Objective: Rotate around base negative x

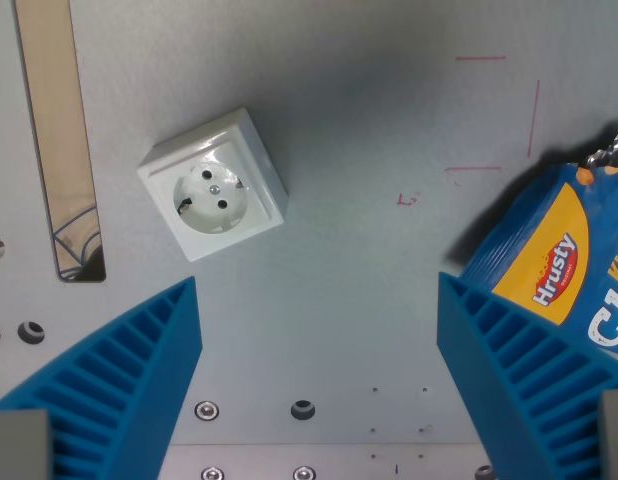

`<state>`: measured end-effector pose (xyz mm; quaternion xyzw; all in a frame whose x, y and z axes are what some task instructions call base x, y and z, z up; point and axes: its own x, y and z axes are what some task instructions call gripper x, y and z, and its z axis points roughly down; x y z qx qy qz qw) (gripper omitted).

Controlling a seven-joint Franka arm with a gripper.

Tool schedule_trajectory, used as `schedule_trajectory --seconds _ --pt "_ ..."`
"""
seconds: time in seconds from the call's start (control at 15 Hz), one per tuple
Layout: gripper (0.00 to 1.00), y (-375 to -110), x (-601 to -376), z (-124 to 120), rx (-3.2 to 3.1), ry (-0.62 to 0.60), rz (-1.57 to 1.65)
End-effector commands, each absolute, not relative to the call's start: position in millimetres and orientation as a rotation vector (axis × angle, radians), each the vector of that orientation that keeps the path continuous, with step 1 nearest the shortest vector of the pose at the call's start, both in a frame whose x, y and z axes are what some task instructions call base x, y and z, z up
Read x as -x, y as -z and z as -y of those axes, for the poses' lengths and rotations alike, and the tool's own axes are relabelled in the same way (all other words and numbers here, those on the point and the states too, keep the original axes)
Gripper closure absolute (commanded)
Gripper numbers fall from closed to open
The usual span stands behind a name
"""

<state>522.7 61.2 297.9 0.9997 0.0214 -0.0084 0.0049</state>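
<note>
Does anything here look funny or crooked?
Yes. The white wall socket lies loose on the grey table, turned askew, not mounted in a wall. The blue snack bag also sits tilted at the wrist view's right.

Socket (213,184) glossy white plastic; table (369,300) matt metal.

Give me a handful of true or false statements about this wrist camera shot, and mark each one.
1. A white socket lies on the grey table. True.
2. The gripper is shut on the socket. False: the blue jaws stand wide apart with nothing between them, and the socket lies clear of them.
3. A blue and orange snack bag shows at the wrist view's right. True.
4. The snack bag rests on top of the socket. False: they lie apart, at opposite sides of the view.
5. Thin red lines are marked on the table. True.
</note>
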Motion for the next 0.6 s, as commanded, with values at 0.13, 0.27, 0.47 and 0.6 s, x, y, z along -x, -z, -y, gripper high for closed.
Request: schedule_trajectory --seconds 0.13,0.27,0.47,0.6 --pt "0.0 -299.2 -522.8 -61.2 -3.105 0.022 -0.066" --pt "0.0 -299.2 -522.8 -61.2 -3.078 0.022 -0.065" --pt "0.0 -299.2 -522.8 -61.2 -3.038 0.024 -0.064" --pt "0.0 -299.2 -522.8 -61.2 -3.011 0.024 -0.063"
